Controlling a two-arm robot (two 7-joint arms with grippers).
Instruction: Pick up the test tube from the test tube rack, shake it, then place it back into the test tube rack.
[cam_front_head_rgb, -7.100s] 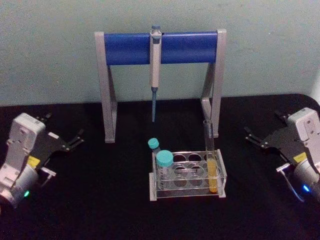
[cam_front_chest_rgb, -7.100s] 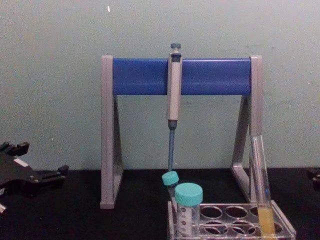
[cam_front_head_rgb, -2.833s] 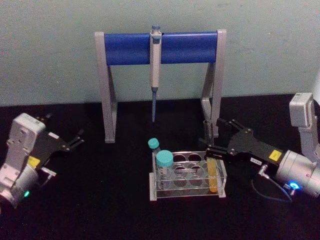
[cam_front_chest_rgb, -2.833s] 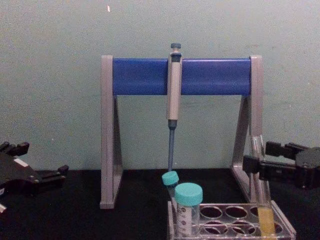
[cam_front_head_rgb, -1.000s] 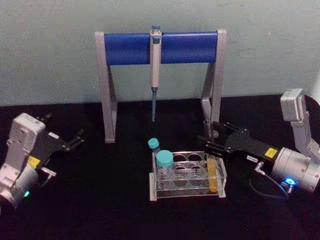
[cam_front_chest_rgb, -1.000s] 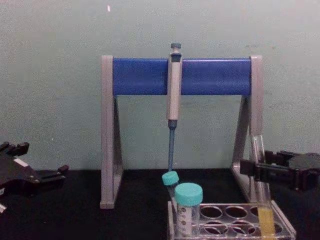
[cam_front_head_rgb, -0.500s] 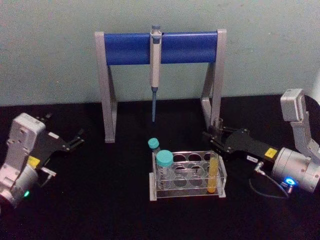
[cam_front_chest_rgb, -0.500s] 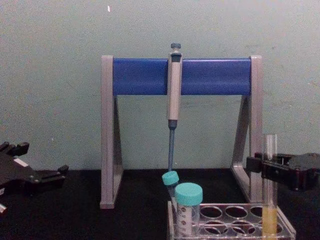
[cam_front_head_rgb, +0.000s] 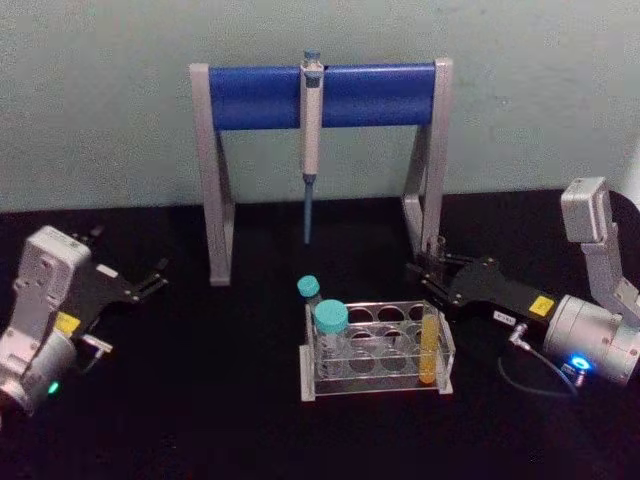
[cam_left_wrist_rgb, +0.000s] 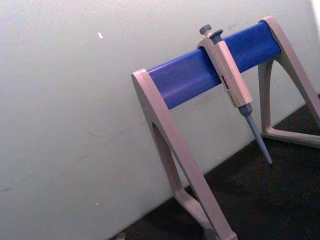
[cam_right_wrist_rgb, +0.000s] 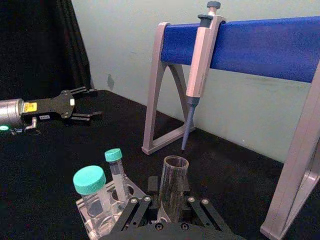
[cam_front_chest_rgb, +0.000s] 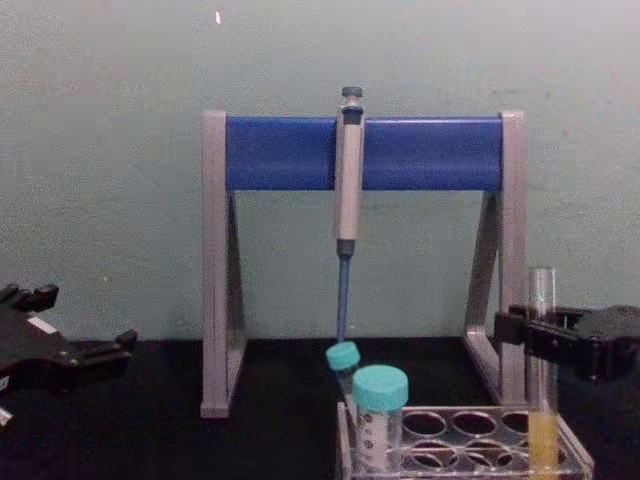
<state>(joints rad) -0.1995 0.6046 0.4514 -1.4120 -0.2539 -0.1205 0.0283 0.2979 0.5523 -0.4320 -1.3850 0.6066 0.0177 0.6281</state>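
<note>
The right end effector (cam_front_head_rgb: 436, 270), clamped on the tube (cam_front_head_rgb: 428, 352) at the rack's (cam_front_head_rgb: 372, 392) 3 o'clock end, has straightened it upright, ready to lift. The left end effector (cam_front_head_rgb: 156, 277) idles, fingers apart, at 9 o'clock.

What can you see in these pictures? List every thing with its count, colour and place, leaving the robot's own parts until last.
test tube: 1, clear, yellow-orange liquid, upright in rack's right end
test tube rack: 1, clear, table's middle
capped tubes: 2, teal caps, rack's left end
pipette: 1, grey, hanging on stand's bar
pipette stand: 1, grey legs, blue bar, behind rack
table: 1, black
left gripper: 1, black, table's left side, jaws open
right gripper: 1, black, jaws shut on test tube's upper part
</note>
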